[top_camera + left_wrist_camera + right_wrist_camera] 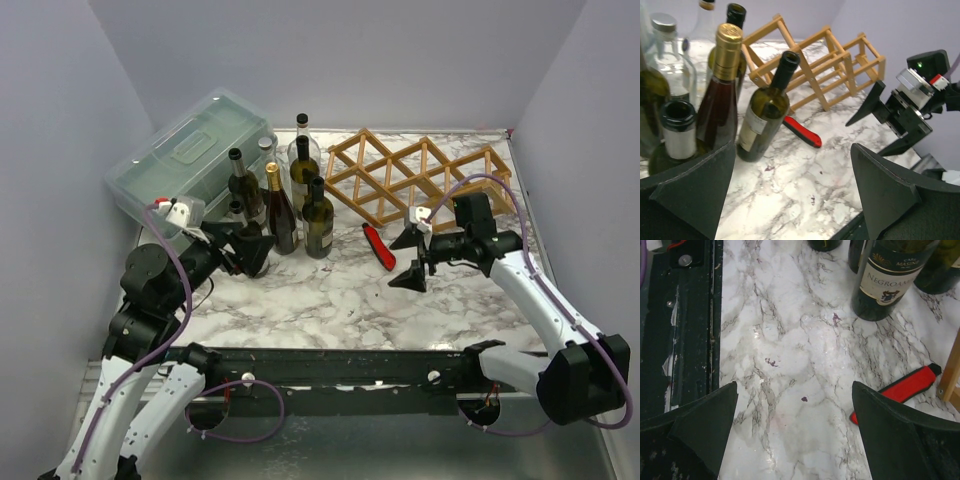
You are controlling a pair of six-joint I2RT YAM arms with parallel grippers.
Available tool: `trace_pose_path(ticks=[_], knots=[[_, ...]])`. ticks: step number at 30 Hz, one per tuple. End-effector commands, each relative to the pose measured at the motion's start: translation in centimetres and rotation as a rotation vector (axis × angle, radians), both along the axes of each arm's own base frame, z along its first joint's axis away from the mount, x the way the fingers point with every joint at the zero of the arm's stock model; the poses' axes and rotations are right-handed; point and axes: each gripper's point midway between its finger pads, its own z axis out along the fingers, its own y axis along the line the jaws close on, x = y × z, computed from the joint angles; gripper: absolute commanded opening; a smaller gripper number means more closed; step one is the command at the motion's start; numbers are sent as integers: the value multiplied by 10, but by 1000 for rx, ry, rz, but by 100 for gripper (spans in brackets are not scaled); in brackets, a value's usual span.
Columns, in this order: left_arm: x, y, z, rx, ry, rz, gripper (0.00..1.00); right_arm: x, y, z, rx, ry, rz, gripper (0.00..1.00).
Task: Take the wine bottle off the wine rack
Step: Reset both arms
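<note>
Left gripper spread wide at the left of frame, just beside upright wine bottles, right gripper wide too, centre right, arm bent low, wine rack lay upper right, red tool before it, marble table open between grippers.

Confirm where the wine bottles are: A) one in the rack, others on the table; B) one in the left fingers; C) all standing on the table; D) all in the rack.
C: the wine rack has empty cells, and the bottles stand upright on the table beside it.
</note>
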Motion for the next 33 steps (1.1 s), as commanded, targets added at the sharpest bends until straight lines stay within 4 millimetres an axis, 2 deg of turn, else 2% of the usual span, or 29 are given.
trace_pose_path(ticks=[1,12,14,19,23,29,33], knots=[[-12,-23,-5,-80,44,-134,99,4,-5,23,64,-12,-25,99],[-32,-88,-24,24,49,-291,99,30,-21,34,77,27,-180,99],[-35,-102,-33,52,48,-307,99,39,-24,39,77,36,-235,99],[-26,-123,-62,105,87,-246,99,59,-31,53,102,74,-375,99],[-30,-131,-82,84,146,-229,99,70,-36,63,103,114,-469,99],[-31,-120,-112,28,218,-155,99,91,-59,85,80,142,-723,99],[-28,-112,-119,-5,238,-108,99,86,-69,99,108,121,-811,99]])
